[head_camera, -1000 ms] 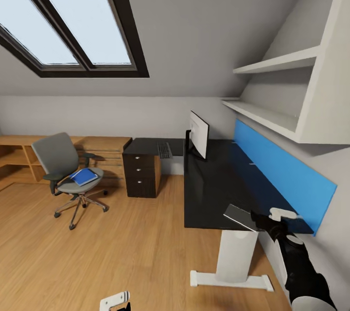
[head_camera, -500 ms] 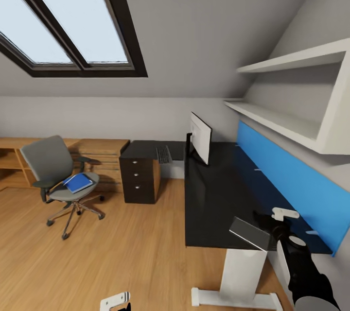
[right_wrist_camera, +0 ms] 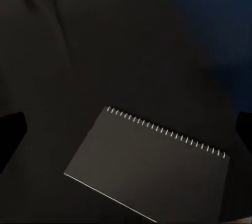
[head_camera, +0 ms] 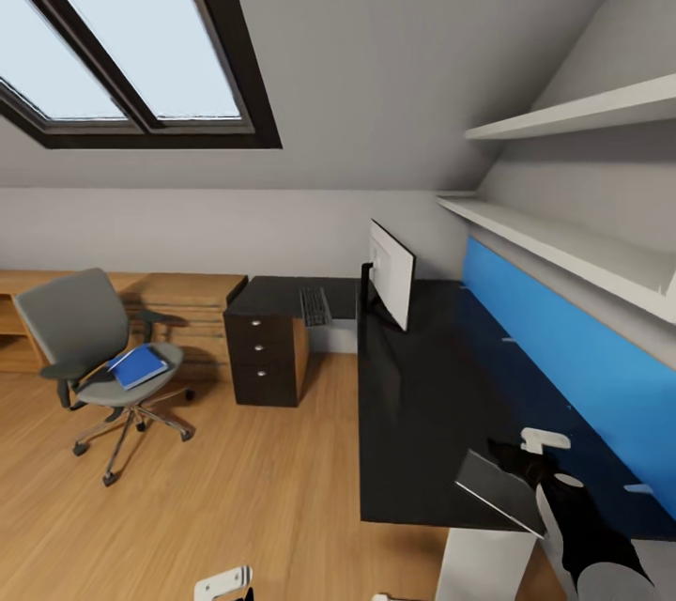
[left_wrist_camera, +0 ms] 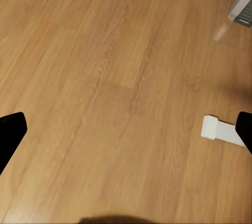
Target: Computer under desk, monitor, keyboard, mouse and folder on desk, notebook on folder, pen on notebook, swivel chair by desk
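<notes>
Bright, even daylight from the skylight (head_camera: 122, 38); soft shadows under the shelves (head_camera: 563, 254); right wrist view very dark; renders sharp, wide-angle stretch at edges

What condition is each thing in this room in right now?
monitor: upright on the desk.
keyboard: flat on the desk's far wing.
folder: closed, lying on the swivel chair seat.
notebook: closed, under the right gripper.
right gripper: jaws open.
left gripper: jaws open, over the floor.

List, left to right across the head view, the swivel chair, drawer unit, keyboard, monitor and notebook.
swivel chair → drawer unit → keyboard → monitor → notebook
</notes>
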Controlling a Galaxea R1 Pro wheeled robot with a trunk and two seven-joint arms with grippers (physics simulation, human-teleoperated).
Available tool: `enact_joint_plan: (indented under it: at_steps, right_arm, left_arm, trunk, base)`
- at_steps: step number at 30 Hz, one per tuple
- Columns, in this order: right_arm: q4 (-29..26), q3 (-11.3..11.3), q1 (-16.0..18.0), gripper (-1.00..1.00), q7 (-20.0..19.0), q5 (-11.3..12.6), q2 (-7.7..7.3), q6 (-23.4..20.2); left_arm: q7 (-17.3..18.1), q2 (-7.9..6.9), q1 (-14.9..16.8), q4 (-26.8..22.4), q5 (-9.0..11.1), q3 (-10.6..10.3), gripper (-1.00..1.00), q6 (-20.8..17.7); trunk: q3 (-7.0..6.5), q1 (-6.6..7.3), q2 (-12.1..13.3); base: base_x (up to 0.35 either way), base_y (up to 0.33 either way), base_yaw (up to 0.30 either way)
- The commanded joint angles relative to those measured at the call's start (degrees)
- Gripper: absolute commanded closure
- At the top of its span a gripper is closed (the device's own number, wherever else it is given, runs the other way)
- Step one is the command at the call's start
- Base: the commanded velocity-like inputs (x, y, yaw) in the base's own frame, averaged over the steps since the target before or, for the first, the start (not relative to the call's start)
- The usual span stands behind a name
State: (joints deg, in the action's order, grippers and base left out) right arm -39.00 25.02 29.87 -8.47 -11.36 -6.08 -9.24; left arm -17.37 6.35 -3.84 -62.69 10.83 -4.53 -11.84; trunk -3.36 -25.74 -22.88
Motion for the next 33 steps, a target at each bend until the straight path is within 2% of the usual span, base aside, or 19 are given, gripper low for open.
enact_joint_plan:
  at_steps: [1, 8, 15, 16, 21, 23, 24, 26, 33]
  right_arm:
    - [0.86, 0.13, 0.41, -1.00, -0.49, -0.62, -0.05, 0.20]
    - [8.84, -0.60, 3.72, -1.00, -0.43, -1.94, -1.13, 2.88]
    - [11.65, -0.64, 4.65, -1.00, -0.41, -2.65, -1.71, 3.34]
    - [13.92, -0.66, 5.09, -1.00, -0.44, -2.79, -1.76, 4.51]
    - [15.60, -1.25, 5.30, -1.00, -0.53, -2.86, -1.75, 6.22]
    - [16.04, -2.26, 5.34, -1.00, -0.60, -2.87, -1.75, 7.20]
    - [16.27, -3.63, 5.36, -1.00, -0.68, -2.85, -1.75, 8.62]
    - [16.38, -4.59, 5.37, -1.00, -0.91, -2.85, -1.75, 10.06]
    - [16.42, -5.48, 5.38, -1.00, -1.18, -2.85, -1.84, 12.22]
  left_arm:
    - [-0.40, -0.03, -0.02, -0.11, 0.51, -0.12, -1.00, -0.21]
    - [-0.42, -0.02, -0.02, -0.18, 0.56, -0.06, -1.00, -0.21]
    - [-0.46, -0.02, -0.02, -0.30, 0.59, -0.04, -1.00, -0.21]
    - [-0.47, 0.00, -0.02, -0.38, 0.60, -0.02, -1.00, 0.41]
    - [-0.45, 0.08, -0.02, -0.39, 0.60, -0.09, -1.00, 3.89]
    - [-0.38, 0.15, -0.02, -0.36, 0.60, -0.12, -1.00, 5.81]
    - [-0.34, 0.19, -0.02, -0.31, 0.60, -0.17, -1.00, 6.95]
    - [-0.32, 0.22, -0.02, -0.27, 0.57, -0.19, -1.00, 7.53]
    - [-0.21, 0.11, -0.02, -0.05, 0.52, -0.21, -1.00, 8.09]
  trunk:
    - [0.01, -0.05, -0.04]
    - [0.01, -0.05, -0.04]
    - [0.01, -0.05, -0.04]
    - [0.01, -0.05, -0.04]
    - [0.01, -0.05, -0.04]
    - [0.01, -0.05, -0.04]
    - [0.01, -0.05, -0.04]
    - [0.01, -0.05, -0.04]
    - [0.01, -0.05, -0.04]
  base:
    - [0.226, 0.000, 0.000]
    - [0.074, 0.000, 0.000]
    - [0.009, 0.000, 0.000]
    - [0.000, 0.000, 0.000]
    - [0.000, 0.000, 0.000]
    - [0.000, 0.000, 0.000]
    - [0.000, 0.000, 0.000]
    - [0.000, 0.000, 0.000]
    - [0.000, 0.000, 0.000]
